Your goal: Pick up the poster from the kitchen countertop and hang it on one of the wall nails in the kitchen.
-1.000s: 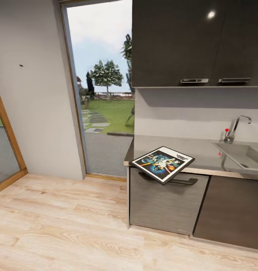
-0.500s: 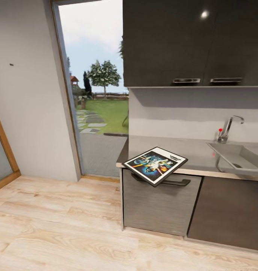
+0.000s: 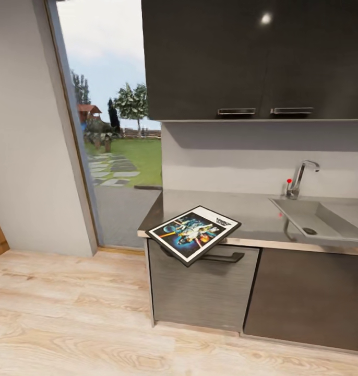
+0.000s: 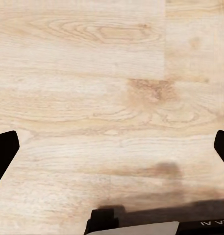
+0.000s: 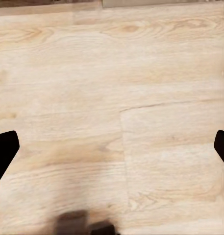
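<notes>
both wrist cams are just looking down at the pale wood floor (image 4: 112, 98), and the left gripper (image 4: 112, 139) and right gripper (image 5: 112, 142) each show dark fingertips way out at opposite edges of the picture, so both are spread wide with nothing in them. from the head cam the near stretch is all floor, then the cabinet run. the poster (image 3: 193, 233) is lying flat, art side up, on the left end of the countertop (image 3: 257, 216), turned at an angle with its near corner sticking out past the front edge over the grey drawer front (image 3: 200, 292) and its dark handle (image 3: 221, 257). further right along the slab is the sink (image 3: 317, 219) with the tap (image 3: 299, 177) behind it, well apart from the poster. dark wall cabinets (image 3: 241, 57) hang above, and to the left the doorway (image 3: 116, 156) opens onto the garden. i can't spot a nail on the bit of grey wall (image 3: 27, 130) in frame. so i'd call this the approach, nothing grabbed yet. to do it well i'd roll in square to that left end and stop close enough that the arms don't have to stretch, then go for the overhanging corner, since a finger can get under the frame there. keep it slow, because a nudge could tip the poster off the edge.
</notes>
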